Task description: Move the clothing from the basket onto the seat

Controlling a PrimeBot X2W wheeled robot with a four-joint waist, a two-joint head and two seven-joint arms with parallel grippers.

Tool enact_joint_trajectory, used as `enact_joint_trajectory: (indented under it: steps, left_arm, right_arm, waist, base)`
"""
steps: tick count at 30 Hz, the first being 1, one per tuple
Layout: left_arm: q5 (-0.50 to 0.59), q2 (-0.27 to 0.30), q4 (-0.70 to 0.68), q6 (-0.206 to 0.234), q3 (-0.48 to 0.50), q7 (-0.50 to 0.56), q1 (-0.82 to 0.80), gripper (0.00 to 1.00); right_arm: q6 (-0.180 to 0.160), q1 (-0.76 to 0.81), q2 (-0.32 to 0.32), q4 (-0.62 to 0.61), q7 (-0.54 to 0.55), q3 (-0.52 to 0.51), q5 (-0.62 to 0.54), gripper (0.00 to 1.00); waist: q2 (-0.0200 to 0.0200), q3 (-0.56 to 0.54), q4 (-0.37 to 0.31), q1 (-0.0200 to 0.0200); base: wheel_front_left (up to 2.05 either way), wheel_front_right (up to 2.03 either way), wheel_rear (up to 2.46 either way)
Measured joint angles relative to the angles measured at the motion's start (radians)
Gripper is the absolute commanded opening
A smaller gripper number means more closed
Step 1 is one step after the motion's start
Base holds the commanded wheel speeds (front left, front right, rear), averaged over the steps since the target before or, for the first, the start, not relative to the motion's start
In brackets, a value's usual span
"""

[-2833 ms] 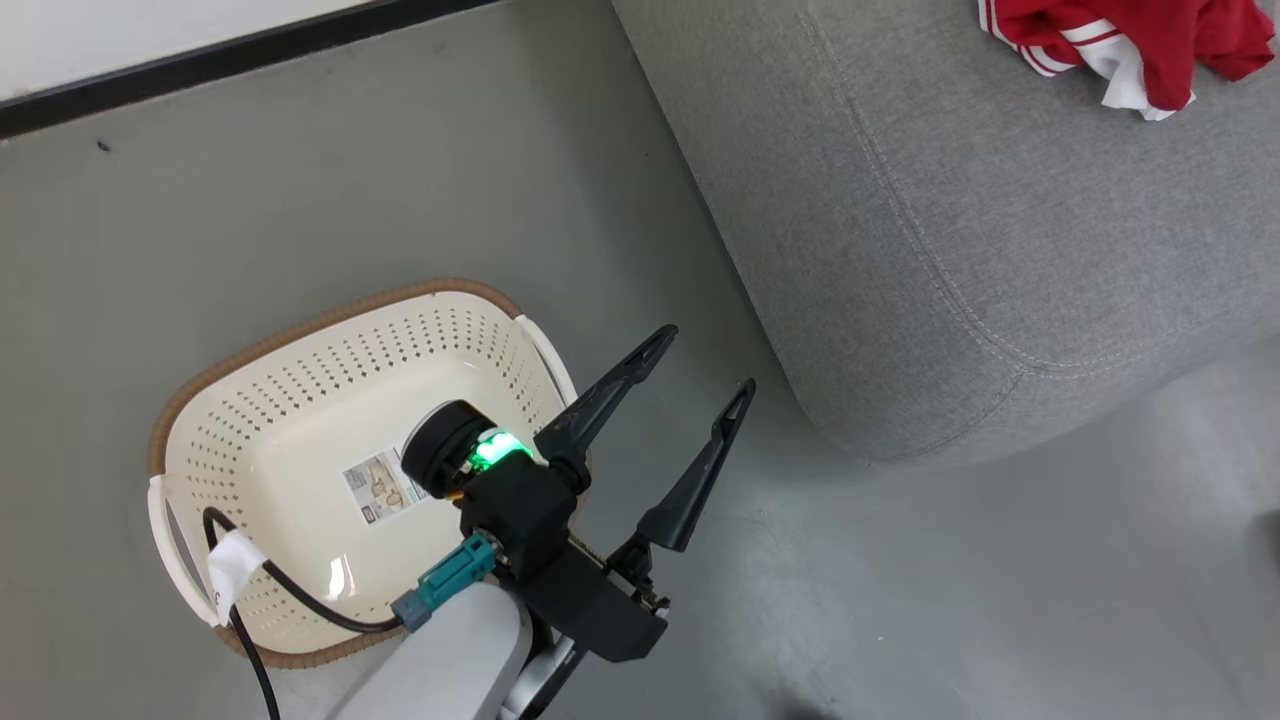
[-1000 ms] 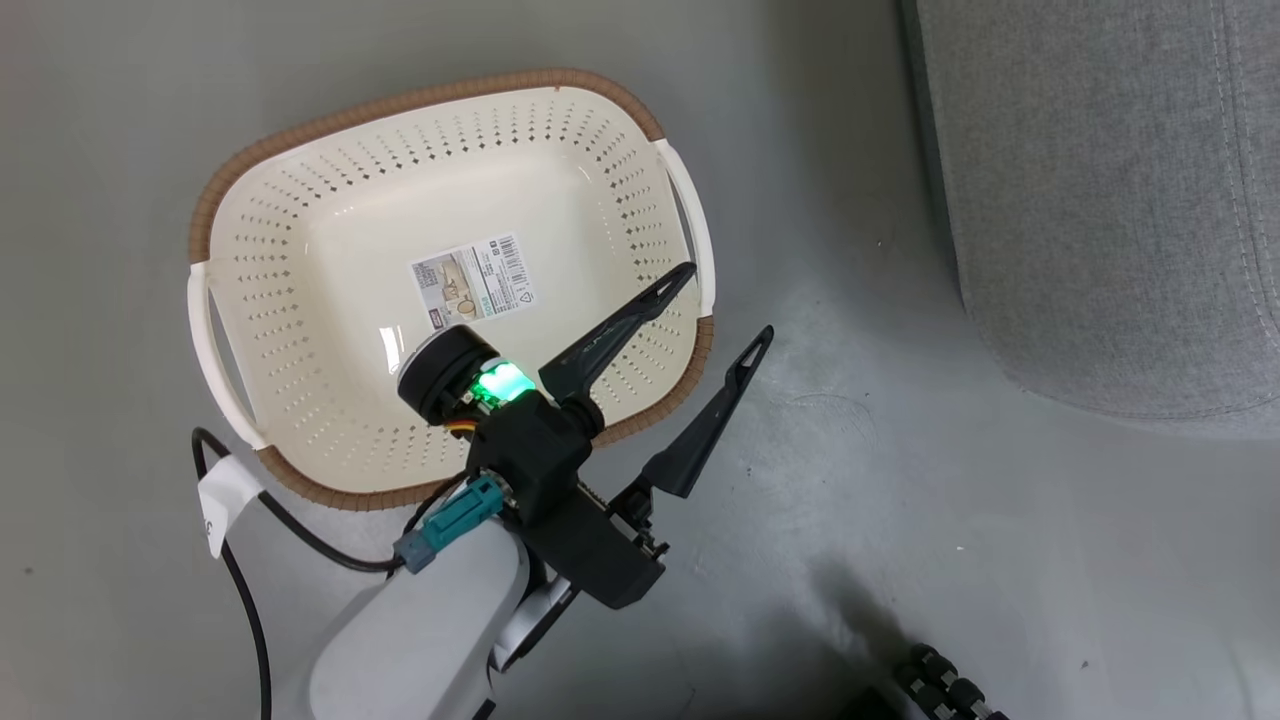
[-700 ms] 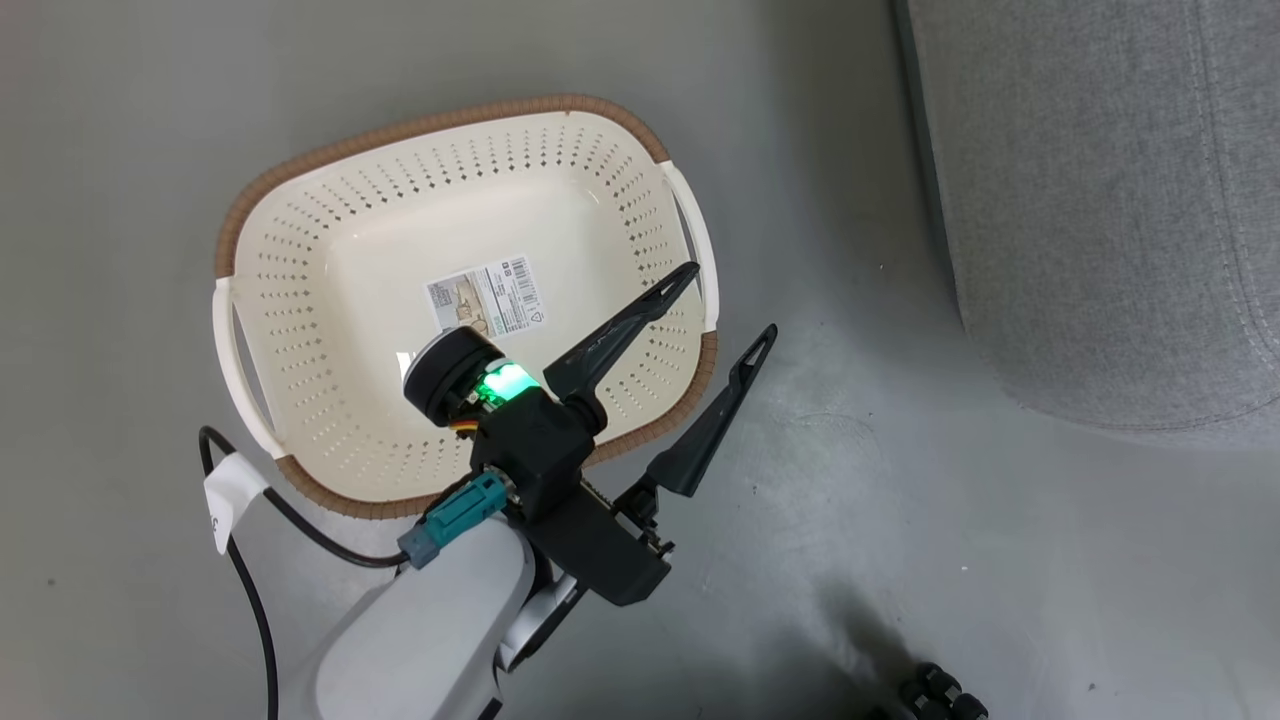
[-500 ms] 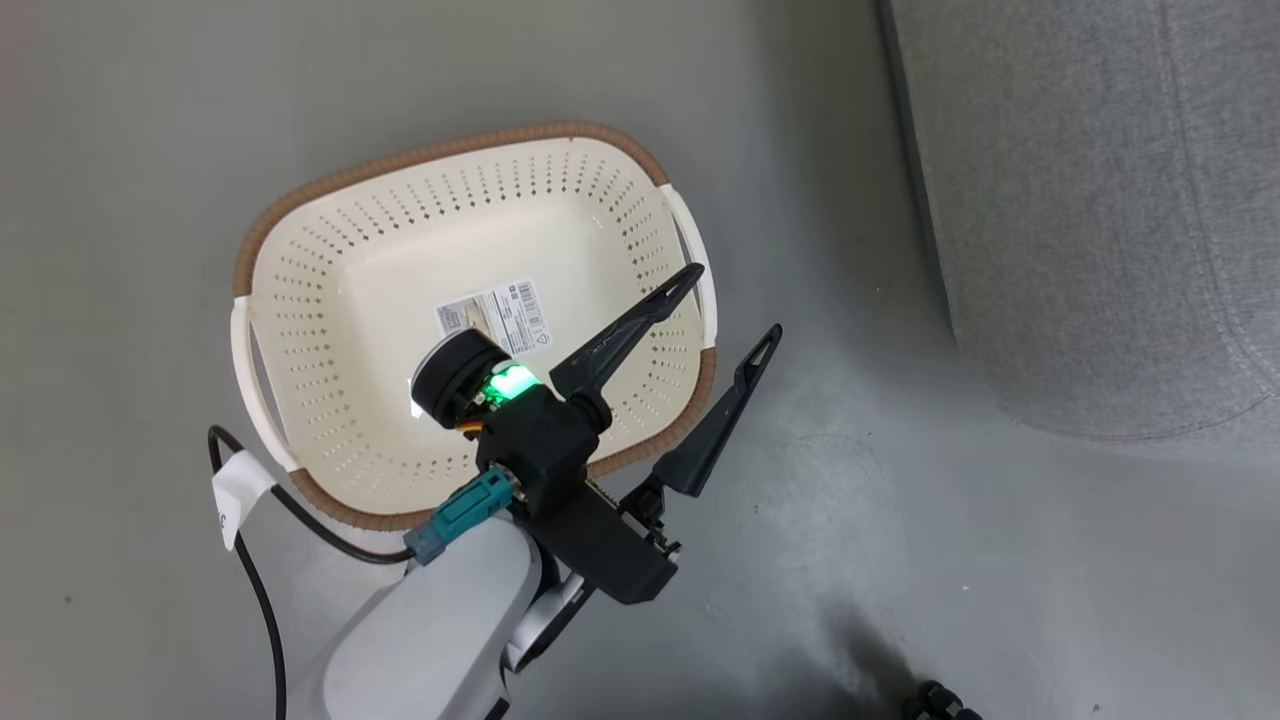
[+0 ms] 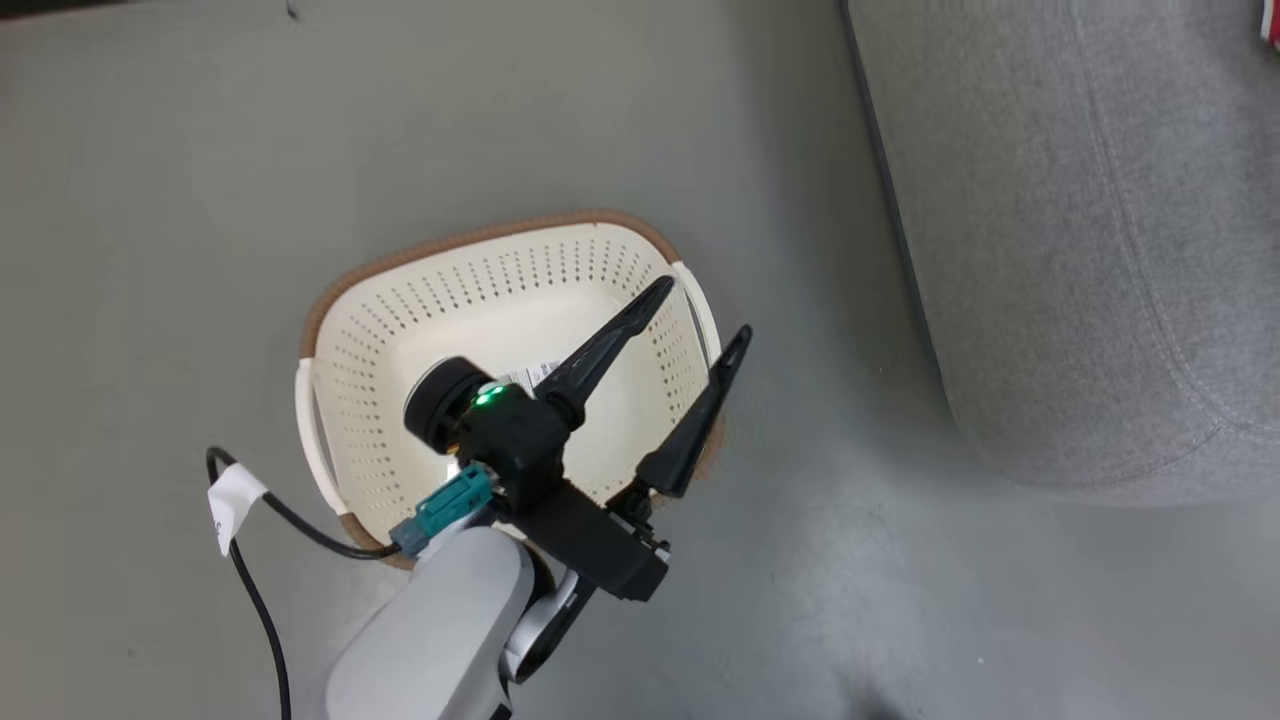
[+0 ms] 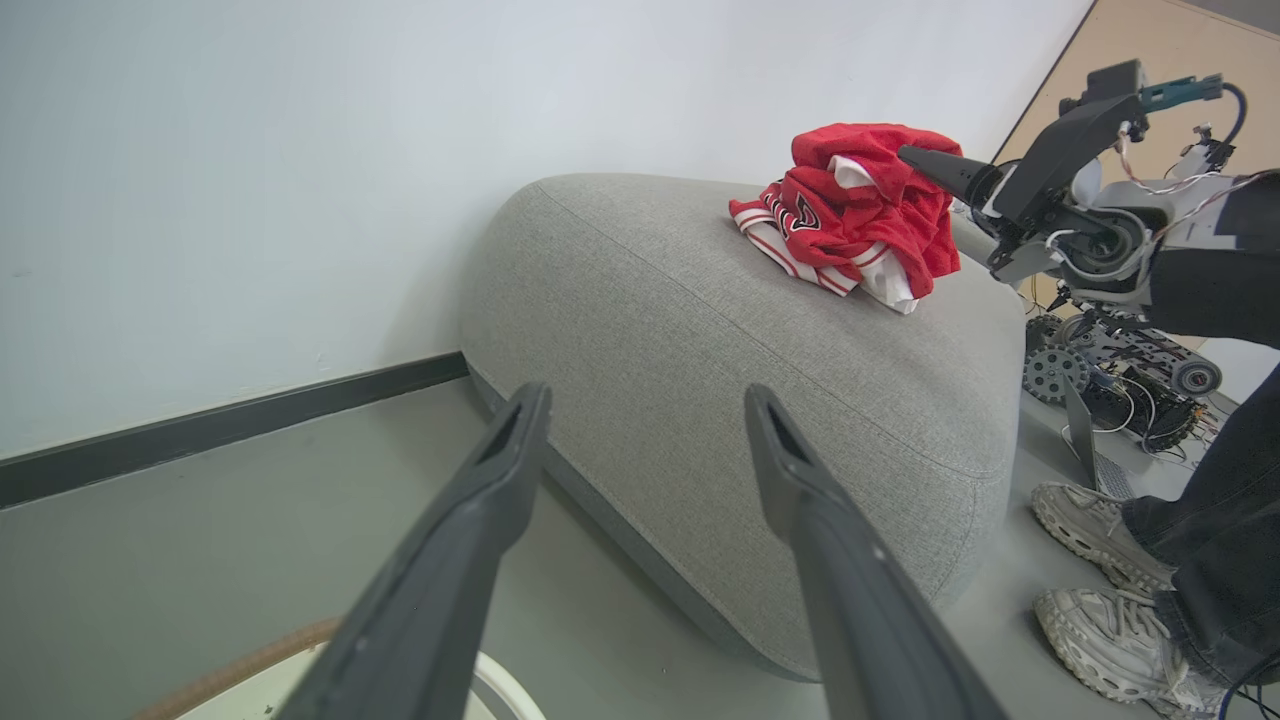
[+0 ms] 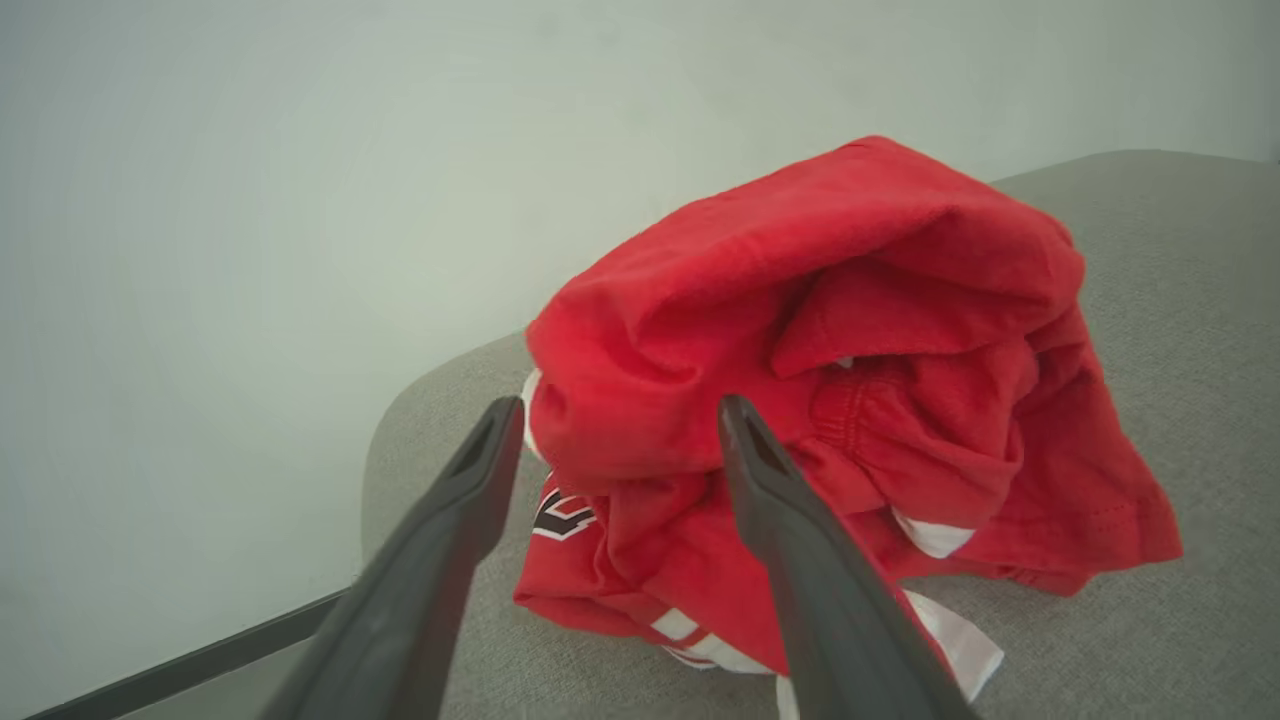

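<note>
The clothing (image 7: 850, 330) is a crumpled red pile with white striped trim lying on top of the light-grey seat (image 6: 720, 330). My right gripper (image 7: 620, 408) stands open just in front of the pile, its fingers apart and holding nothing. From the left wrist view, the clothing (image 6: 850, 215) lies on the seat with the right gripper (image 6: 940, 170) at its right side. The cream perforated basket (image 5: 350, 330) sits on the floor with a sticker label inside. My left gripper (image 5: 700, 312) hangs open above the basket's right rim, empty. The left gripper (image 6: 648, 395) points towards the seat.
The seat (image 5: 1080, 250) stands to the right of the basket across a strip of grey floor. A person's shoes (image 6: 1100, 520) and dark trouser legs stand beside the seat's far end. A black cable with a white tag (image 5: 235, 500) trails from my left arm.
The head camera has swung, so the basket now sits lower and smaller in view. My left gripper stays open; its fingers now lie over the basket's right rim.
</note>
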Motion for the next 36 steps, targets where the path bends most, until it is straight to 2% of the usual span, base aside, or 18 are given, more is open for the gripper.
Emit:
enact_joint_trajectory:
  steps: [5, 12, 25, 36]
  left_arm:
    - [-0.014, -0.010, 0.025, -0.003, 0.051, 0.000, 0.044, 1.00]
    - [-0.020, -0.022, 0.053, 0.012, 0.096, 0.000, 0.084, 1.00]
    - [-0.020, -0.028, 0.089, 0.073, 0.205, 0.000, 0.156, 1.00]
    - [-0.020, 0.000, 0.111, 0.137, 0.317, 0.000, 0.231, 1.00]
  right_arm:
    - [0.009, 0.070, 0.051, -0.051, 0.000, 0.023, -0.017, 1.00]
    - [0.018, 0.152, 0.079, -0.116, 0.000, 0.039, -0.033, 1.00]
    - [0.035, 0.266, 0.158, -0.222, 0.000, 0.085, -0.037, 1.00]
    - [0.037, 0.359, 0.216, -0.258, 0.000, 0.142, -0.083, 1.00]
  waist:
    - [0.0000, -0.060, 0.017, 0.0000]
    - [0.0000, -0.146, 0.049, -0.0001]
    - [0.0000, -0.277, 0.131, 0.0000]
    - [0.0000, -0.376, 0.180, 0.0000]
  base:
    - [0.00, 0.00, 0.00]
    - [0.00, 0.00, 0.00]
    - [0.00, 0.00, 0.00]
    - [0.00, 0.00, 0.00]
